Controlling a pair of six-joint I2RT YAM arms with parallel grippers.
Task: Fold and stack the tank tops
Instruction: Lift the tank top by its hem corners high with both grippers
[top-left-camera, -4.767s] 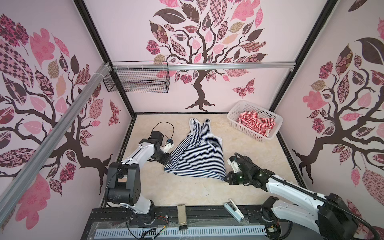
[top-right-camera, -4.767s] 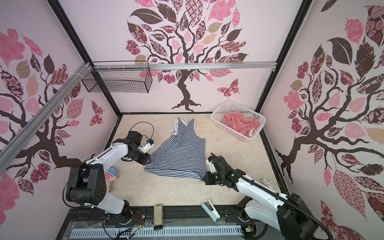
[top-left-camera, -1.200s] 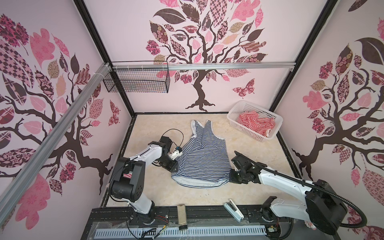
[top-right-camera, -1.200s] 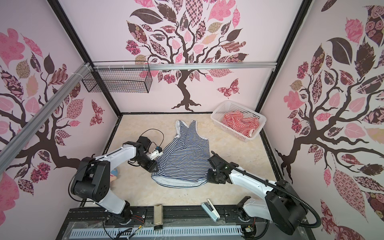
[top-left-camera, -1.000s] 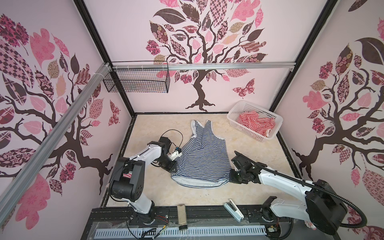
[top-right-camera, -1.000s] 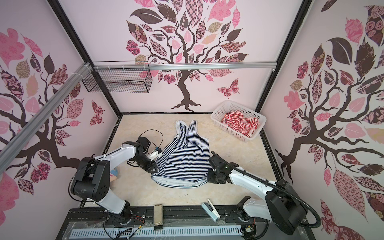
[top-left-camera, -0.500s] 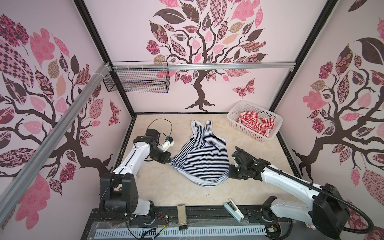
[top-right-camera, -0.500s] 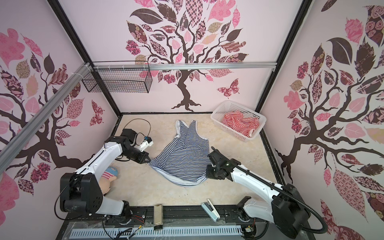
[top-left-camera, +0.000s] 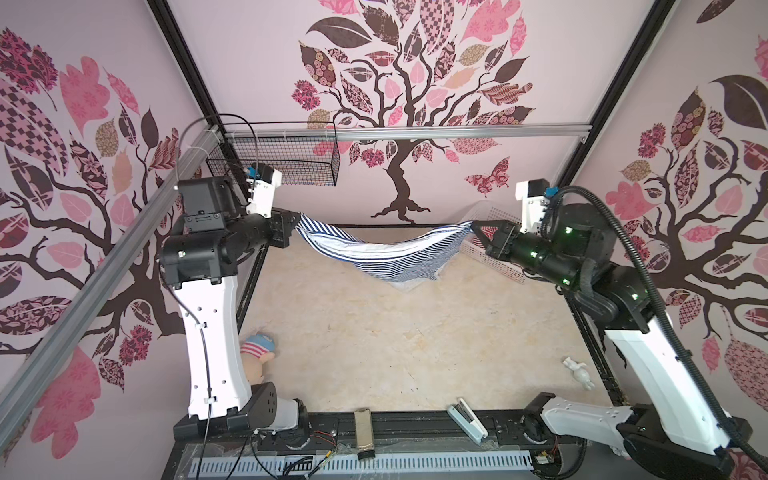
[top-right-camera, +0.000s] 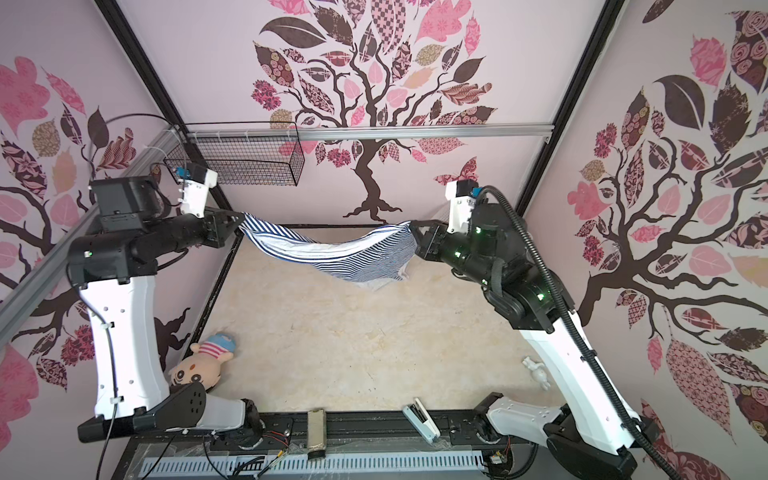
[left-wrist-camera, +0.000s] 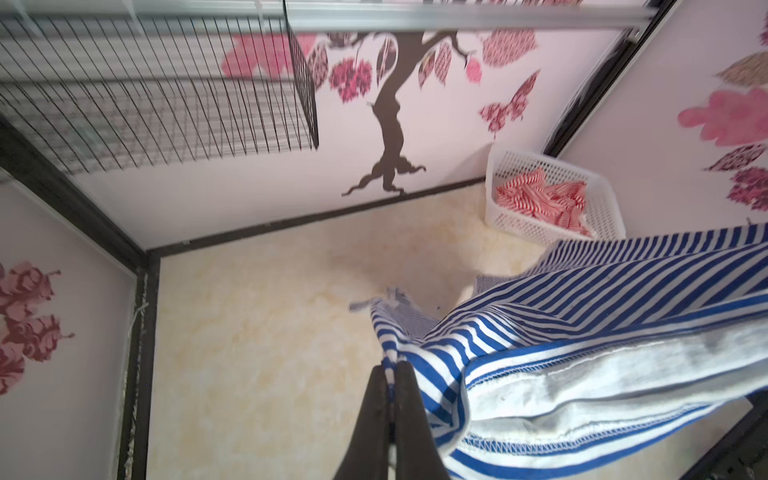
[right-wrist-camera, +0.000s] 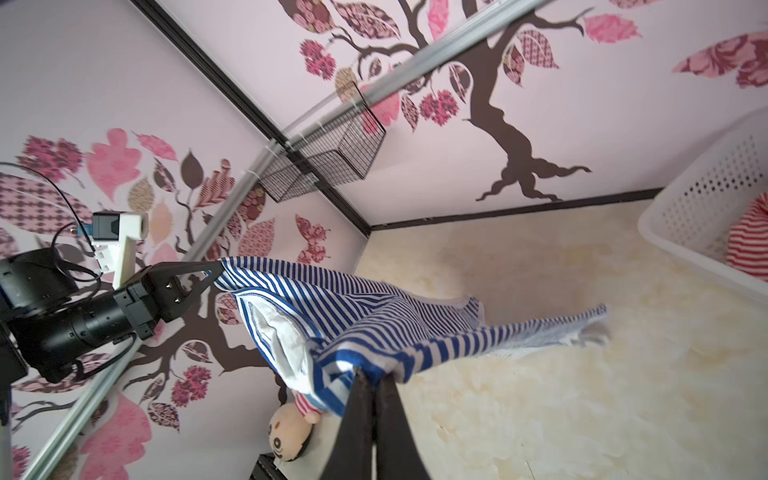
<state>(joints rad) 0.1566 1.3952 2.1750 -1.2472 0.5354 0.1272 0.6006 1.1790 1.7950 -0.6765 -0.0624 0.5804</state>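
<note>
Left black gripper (top-left-camera: 296, 217) and right black gripper (top-left-camera: 474, 227) each clamp one end of the soft navy-and-white striped tank top (top-left-camera: 386, 259), sagging mid-frame, pale inside showing

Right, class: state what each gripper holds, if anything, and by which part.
Both hold the navy-and-white striped knit tank top: the left gripper pinches one hem corner, the right gripper the opposite one, so it sags between them.

Pink walls (top-left-camera: 257, 62) (tree decals (top-left-camera: 401, 183)) enclose a pale marbled floor (top-left-camera: 374, 340).
</note>
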